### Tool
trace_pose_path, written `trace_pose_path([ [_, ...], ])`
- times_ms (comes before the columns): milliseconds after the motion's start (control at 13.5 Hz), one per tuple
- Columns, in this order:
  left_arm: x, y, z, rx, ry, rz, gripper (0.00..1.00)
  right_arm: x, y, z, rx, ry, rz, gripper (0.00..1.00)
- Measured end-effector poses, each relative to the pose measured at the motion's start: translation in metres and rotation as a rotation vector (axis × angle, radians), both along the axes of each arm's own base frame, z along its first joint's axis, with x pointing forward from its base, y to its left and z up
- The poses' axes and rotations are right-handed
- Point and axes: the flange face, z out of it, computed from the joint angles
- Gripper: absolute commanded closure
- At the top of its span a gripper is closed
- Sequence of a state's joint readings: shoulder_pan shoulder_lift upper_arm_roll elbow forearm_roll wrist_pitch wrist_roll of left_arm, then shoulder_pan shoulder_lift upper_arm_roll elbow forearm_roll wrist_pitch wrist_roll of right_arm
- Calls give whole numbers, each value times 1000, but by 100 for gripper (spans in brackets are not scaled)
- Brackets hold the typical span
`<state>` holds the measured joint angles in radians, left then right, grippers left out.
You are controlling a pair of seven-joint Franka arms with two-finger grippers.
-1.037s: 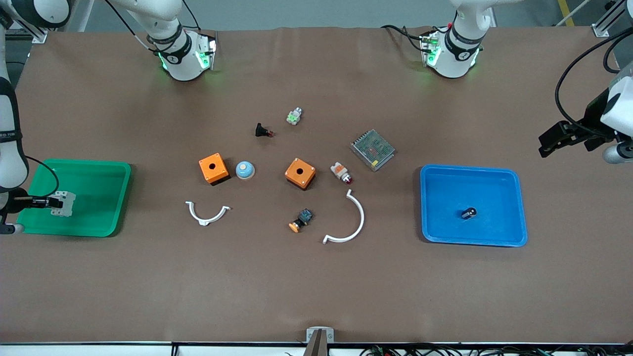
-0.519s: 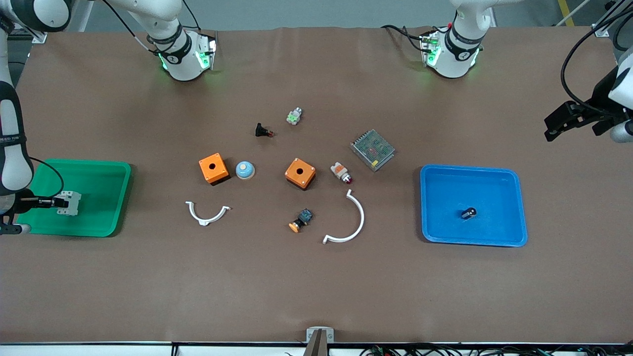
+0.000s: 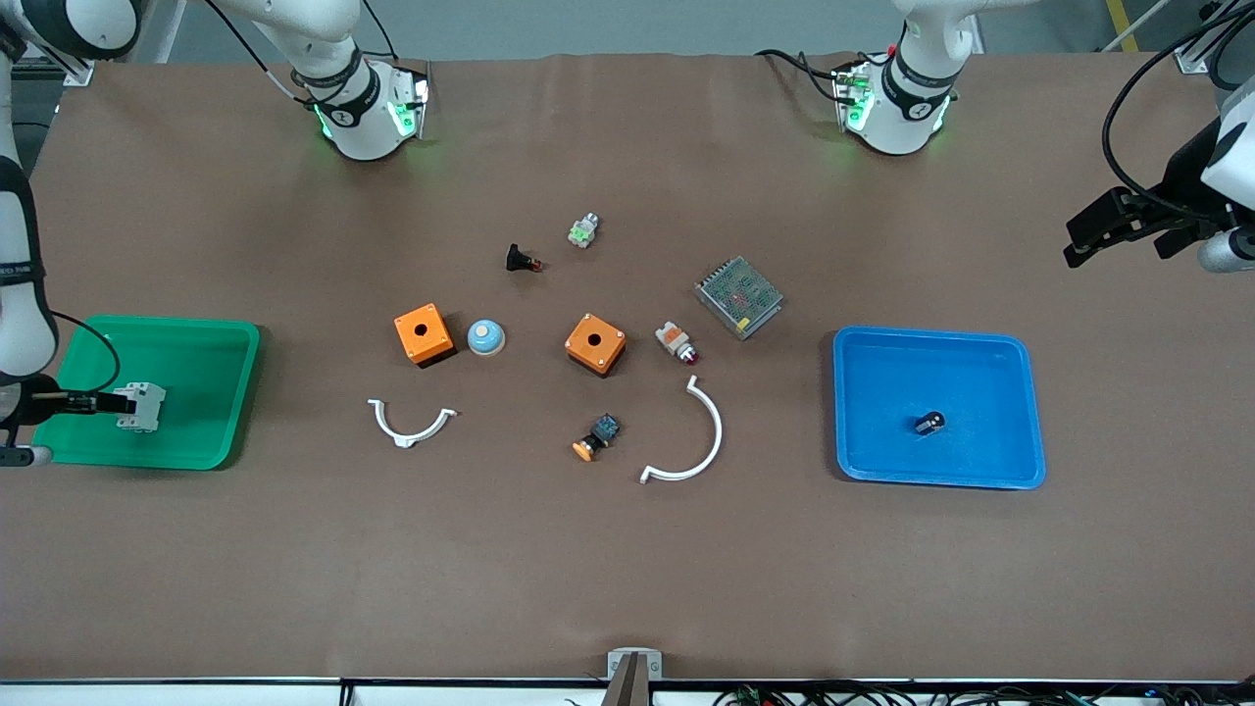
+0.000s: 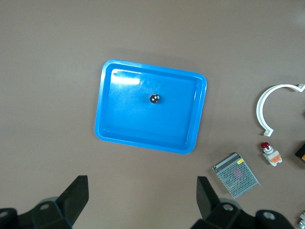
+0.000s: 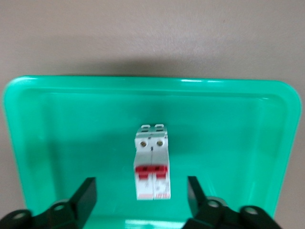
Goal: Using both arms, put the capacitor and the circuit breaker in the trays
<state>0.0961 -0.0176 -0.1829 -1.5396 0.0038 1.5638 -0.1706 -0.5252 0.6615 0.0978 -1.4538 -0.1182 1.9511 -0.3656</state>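
Note:
The capacitor (image 3: 929,423) lies in the blue tray (image 3: 863,392); it also shows in the left wrist view (image 4: 155,98) inside that tray (image 4: 109,129). My left gripper (image 3: 1086,240) is open and empty, high over bare table at the left arm's end, its fingers wide apart (image 4: 141,200). The circuit breaker (image 3: 141,407) lies in the green tray (image 3: 216,338), red levers up (image 5: 152,169). My right gripper (image 3: 116,402) is open just over it, fingers (image 5: 86,193) on either side and clear of it, over the green tray (image 5: 267,124).
Mid-table lie two orange boxes (image 3: 424,334) (image 3: 595,343), a blue dome (image 3: 485,337), two white arcs (image 3: 412,422) (image 3: 691,436), a mesh power supply (image 3: 739,296), a white-and-orange lamp (image 3: 677,342), an orange-capped push button (image 3: 596,436), a black red-tipped part (image 3: 522,260) and a green-white part (image 3: 583,230).
The circuit breaker has settled flat in the green tray with the right gripper's fingers apart around it. The left gripper has risen away from the blue tray toward the bases.

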Motion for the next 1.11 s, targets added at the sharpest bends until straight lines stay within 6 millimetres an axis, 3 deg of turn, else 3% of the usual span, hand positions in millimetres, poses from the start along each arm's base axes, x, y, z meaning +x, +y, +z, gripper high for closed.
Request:
trace_pose_path([
  [148,-3,-8,-1,0,13,-16,0,0,21,56,-4,11,20,0],
  [370,-6,-12,0,0,17,-23,0,-9,80,124,-27,44,2,0],
  [741,-12,-10,3,2,26,-20,0,-49,207,176,-97,36,-39,0],
  [1111,-19,1,13,2,21,-1,0,-82,300,219,-55,8,-56,0],
])
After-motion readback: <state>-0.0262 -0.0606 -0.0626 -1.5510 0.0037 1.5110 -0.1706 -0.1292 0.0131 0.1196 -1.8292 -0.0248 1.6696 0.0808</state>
